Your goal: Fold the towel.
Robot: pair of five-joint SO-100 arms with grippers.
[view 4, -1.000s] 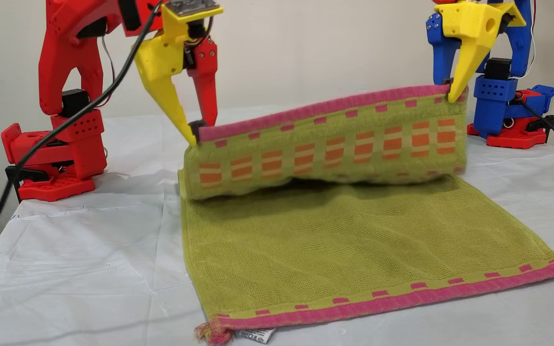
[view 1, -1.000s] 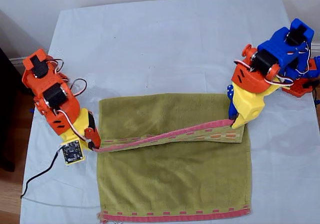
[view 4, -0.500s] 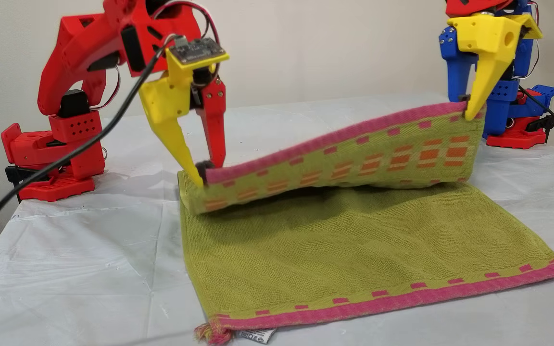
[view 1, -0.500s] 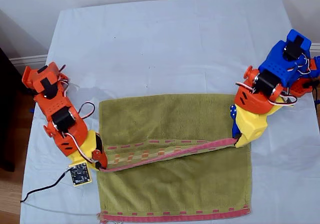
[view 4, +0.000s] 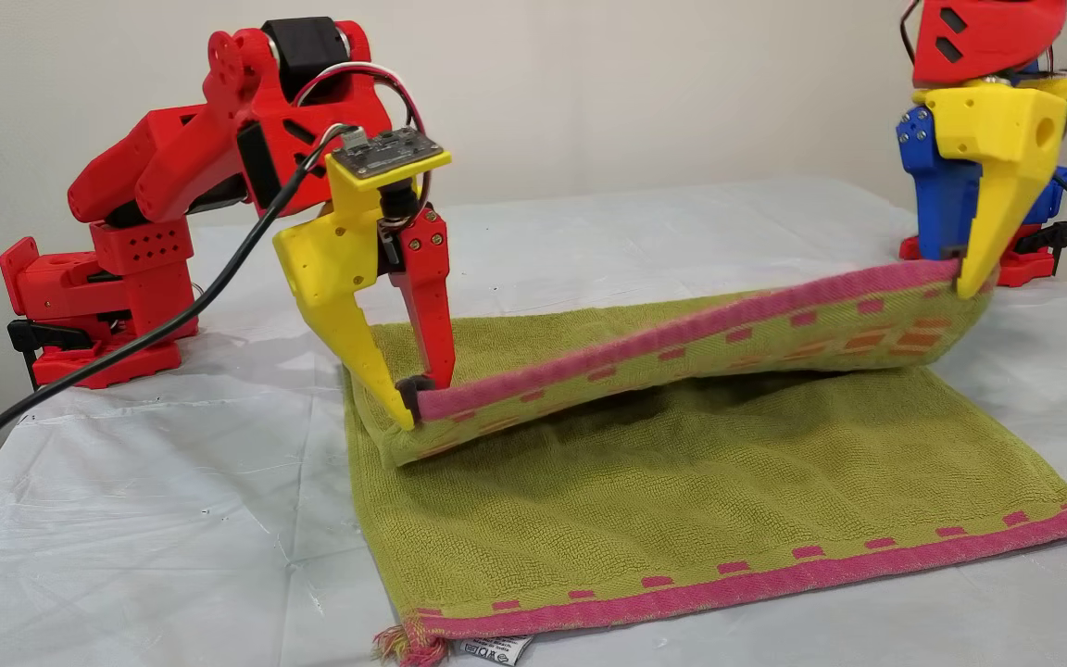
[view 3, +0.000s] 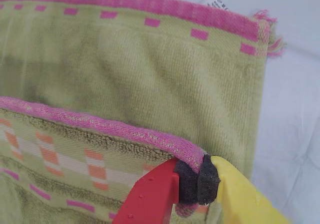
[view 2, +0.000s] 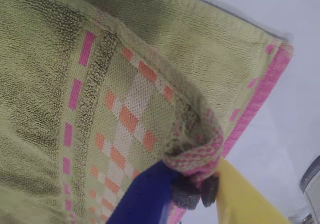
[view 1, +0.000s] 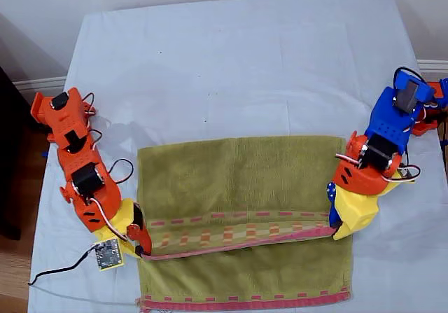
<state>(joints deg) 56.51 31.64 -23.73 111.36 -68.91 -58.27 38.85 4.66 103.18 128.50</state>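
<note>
The white sheet (view 1: 231, 61) covered the table, and on it the towel (view 1: 238, 173) lay spread, its checked end lifted and carried over the olive body toward the pink border (view 4: 774, 579) at the end nearest the other view's camera; the fold was, by my judgement, a good half done, the raised edge hanging between the two arms and sagging a little; my first gripper (view 2: 200, 191), blue and yellow, was clamped tight on the bunched corner at the exterior view's right; my second gripper (view 3: 197, 181), red and yellow, pinched the other corner at the exterior view's left; the next move called for bringing both corners on evenly until the borders met, then lowering and letting go.
</note>
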